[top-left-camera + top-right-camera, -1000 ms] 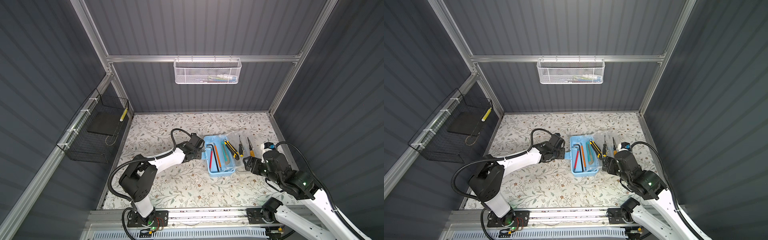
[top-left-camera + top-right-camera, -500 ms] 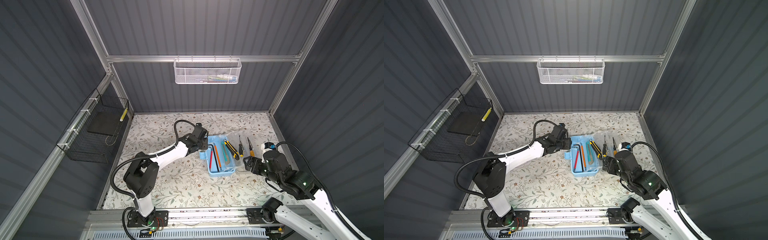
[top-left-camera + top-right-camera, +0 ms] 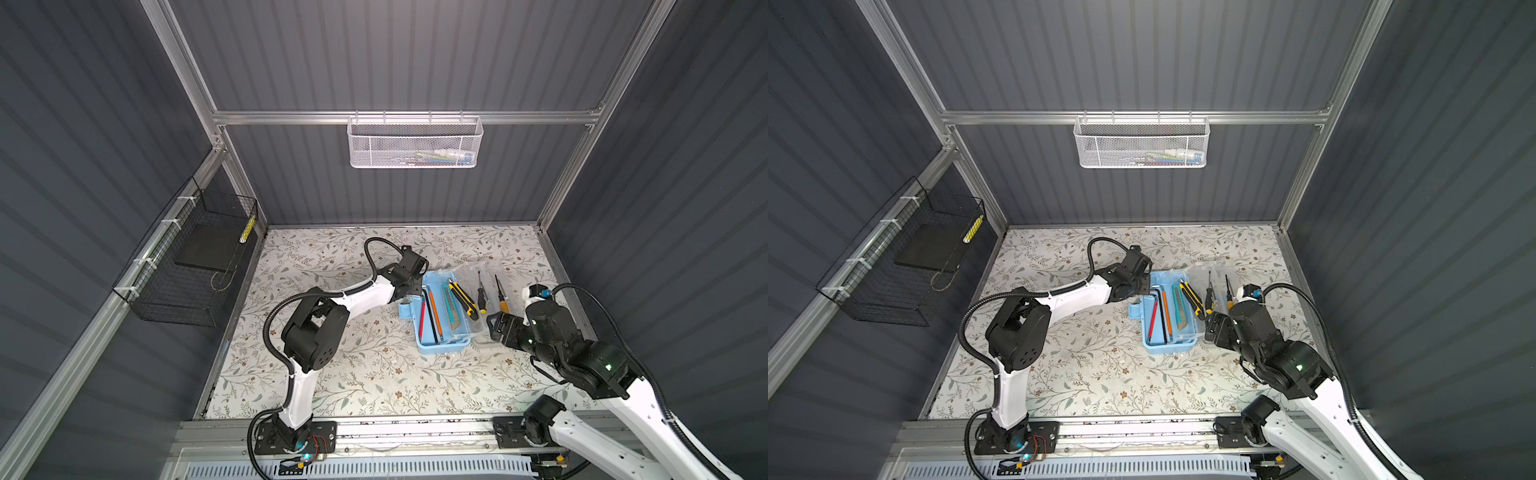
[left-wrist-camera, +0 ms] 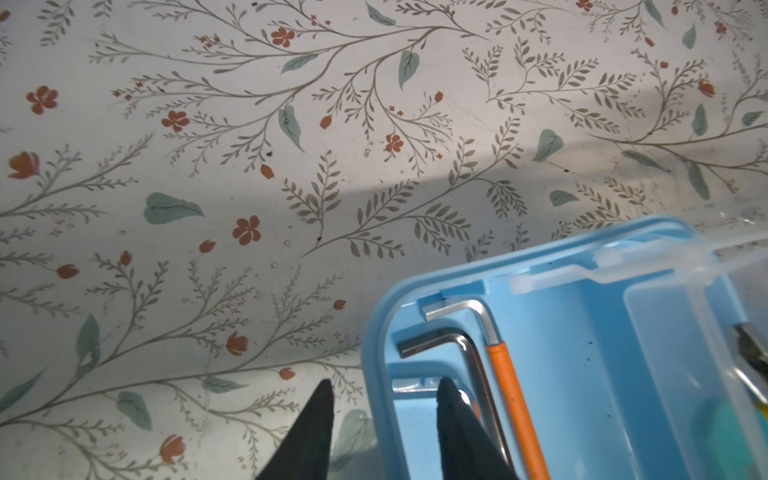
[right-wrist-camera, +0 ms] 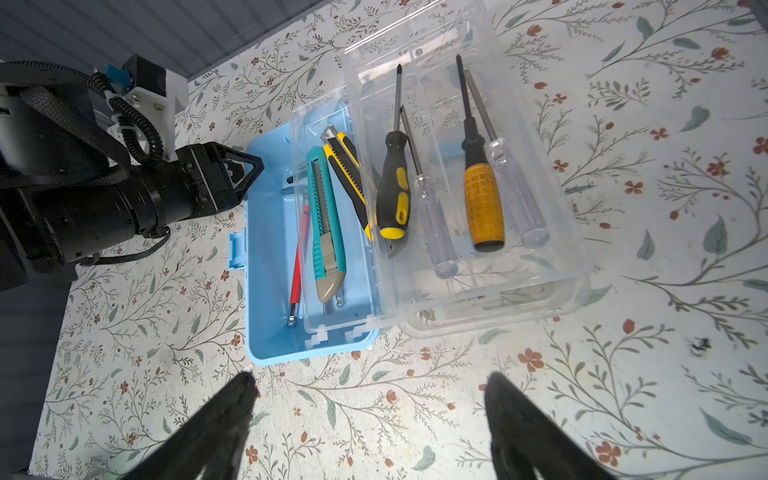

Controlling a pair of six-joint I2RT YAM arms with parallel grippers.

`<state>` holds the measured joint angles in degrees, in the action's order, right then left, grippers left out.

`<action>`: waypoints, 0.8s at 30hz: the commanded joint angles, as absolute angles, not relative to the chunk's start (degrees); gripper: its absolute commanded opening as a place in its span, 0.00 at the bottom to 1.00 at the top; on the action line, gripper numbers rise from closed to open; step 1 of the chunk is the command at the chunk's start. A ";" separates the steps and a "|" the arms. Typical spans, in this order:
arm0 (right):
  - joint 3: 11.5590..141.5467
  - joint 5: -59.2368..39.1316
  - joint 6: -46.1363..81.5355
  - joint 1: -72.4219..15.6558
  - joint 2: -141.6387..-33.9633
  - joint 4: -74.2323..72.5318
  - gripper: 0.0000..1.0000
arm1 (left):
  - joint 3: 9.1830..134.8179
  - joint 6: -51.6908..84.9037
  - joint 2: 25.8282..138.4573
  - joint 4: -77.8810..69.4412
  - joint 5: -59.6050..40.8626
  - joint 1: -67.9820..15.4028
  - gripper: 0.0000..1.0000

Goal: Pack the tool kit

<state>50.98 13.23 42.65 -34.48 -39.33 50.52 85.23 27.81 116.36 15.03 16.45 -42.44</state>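
**2 sets of jaws open at the open tool kit**

In both top views you see the light-blue box [image 3: 442,348] [image 3: 1169,347] lying open right of the worktop's [image 3: 353,374] middle. Its clear lid [image 3: 471,268] is folded flat toward the right arm. The left jaws hang at the box's far left corner, and the right jaws sit just beside the lid's near edge.

In the left wrist view the left jaws stand parted astride the box wall [image 4: 376,374], 1 tip outside and 1 inside beside the hex keys [image 4: 457,307], gripping nothing.

In the right wrist view the right jaws gape wide and empty over bare worktop. The teal utility knife [image 5: 326,232] lies in the box, with 4 screwdrivers [image 5: 392,199] on the lid.
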 commanded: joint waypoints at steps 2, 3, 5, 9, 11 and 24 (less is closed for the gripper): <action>50.06 13.74 43.15 -34.06 -39.80 49.92 0.86 | 87.27 27.86 117.63 16.60 20.51 -42.32 0.35; 49.97 13.60 43.15 -34.05 -39.86 49.77 0.86 | 87.37 27.94 117.73 16.54 20.47 -42.21 0.34; 49.60 13.55 43.33 -34.07 -39.65 49.52 0.86 | 87.67 28.07 117.95 16.76 20.78 -42.10 0.27; 48.31 13.42 43.42 -33.73 -38.92 49.35 0.86 | 87.93 28.39 118.36 16.49 20.25 -41.43 0.21; 47.76 13.55 43.68 -33.43 -38.26 49.70 0.86 | 88.20 28.79 118.72 16.52 19.71 -40.97 0.19; 44.25 9.21 41.63 -21.43 -31.41 52.74 0.86 | 84.47 31.29 115.20 15.28 18.73 -36.36 0.00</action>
